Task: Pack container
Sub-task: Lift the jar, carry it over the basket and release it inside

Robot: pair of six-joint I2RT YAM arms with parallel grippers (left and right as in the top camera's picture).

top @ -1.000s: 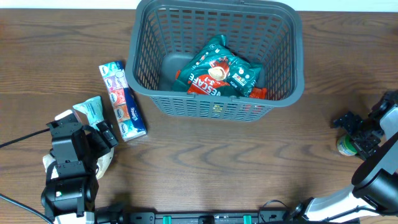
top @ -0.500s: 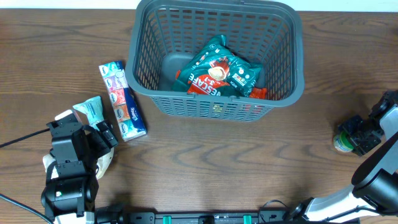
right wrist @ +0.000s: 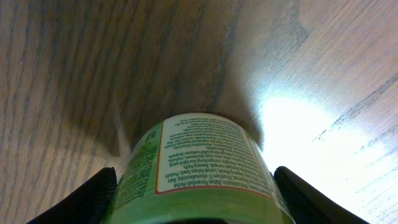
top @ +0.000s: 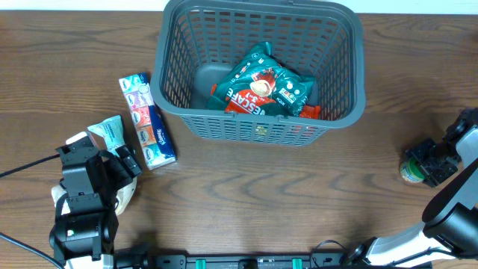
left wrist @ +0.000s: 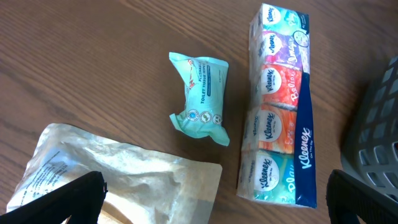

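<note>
The container (top: 357, 45) is a dark grey lattice basket at the back middle of the table; its corner shows in the left wrist view (left wrist: 374, 143). Inside lie a green Nescafe bag (top: 272, 82) and a red pack (top: 250, 107). My right gripper (top: 427, 161) (right wrist: 196, 202) is at the far right, its fingers pressed on both sides of a green labelled can (top: 408, 173) (right wrist: 199, 162) that stands on the table. My left gripper (top: 101, 168) (left wrist: 211, 199) is open and empty above a beige pouch (left wrist: 118, 174).
A long Kleenex tissue multipack (top: 147, 119) (left wrist: 277, 112) lies left of the basket. A small teal wipes packet (top: 110, 133) (left wrist: 200, 96) lies beside it. The beige pouch (top: 127, 196) is partly hidden under the left arm.
The right gripper has closed around the green can. The left arm and the other items have not moved.
</note>
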